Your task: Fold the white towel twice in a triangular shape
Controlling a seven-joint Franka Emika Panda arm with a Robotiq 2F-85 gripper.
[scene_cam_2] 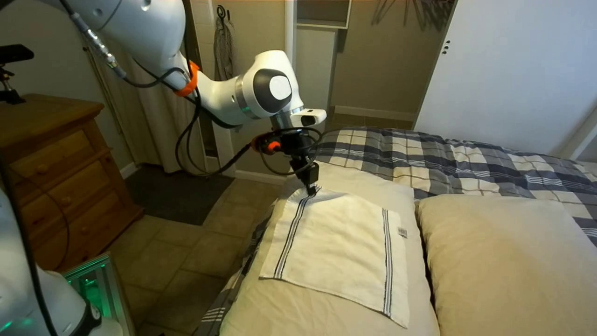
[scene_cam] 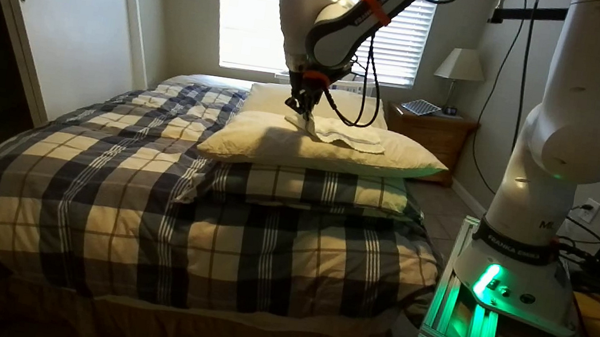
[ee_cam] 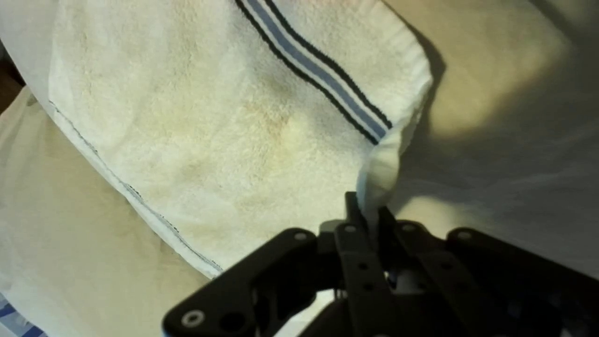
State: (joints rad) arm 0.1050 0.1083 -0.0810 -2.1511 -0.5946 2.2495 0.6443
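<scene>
You've got cloth: your gripper (ee_cam: 374, 213) is clamped on a gathered bit of hem of the white towel (scene_cam_2: 345, 242), which lies mostly flat, stripes showing, across your tabletop here, a cream pillow (scene_cam_2: 280, 308). Beneath comes a plaid pillow (scene_cam: 309, 187), then the plaid blanket (scene_cam: 97, 211). Farther out, a wooden nightstand (scene_cam: 437, 137) with a lamp (scene_cam: 460, 66), and beyond, the bright window (scene_cam: 257, 12).

Watch those edges! In an exterior view you're pinching close to the tabletop's far-left corner; a strip of cream shows along the far edge, and the towel's near-right corner lies close to the right edge. Just past that, a second cream pillow (scene_cam_2: 503, 261). Off the left edge, tiled floor (scene_cam_2: 205, 261) runs to a chest of drawers (scene_cam_2: 60, 182).

Tougher to read: in the wrist view the pinched hem vanishes into your grip. In an exterior view the tabletop's near edge is cut off. Something white and slatted (scene_cam: 356, 87) behind the pillows is partly hidden by your arm (scene_cam: 345, 41).
</scene>
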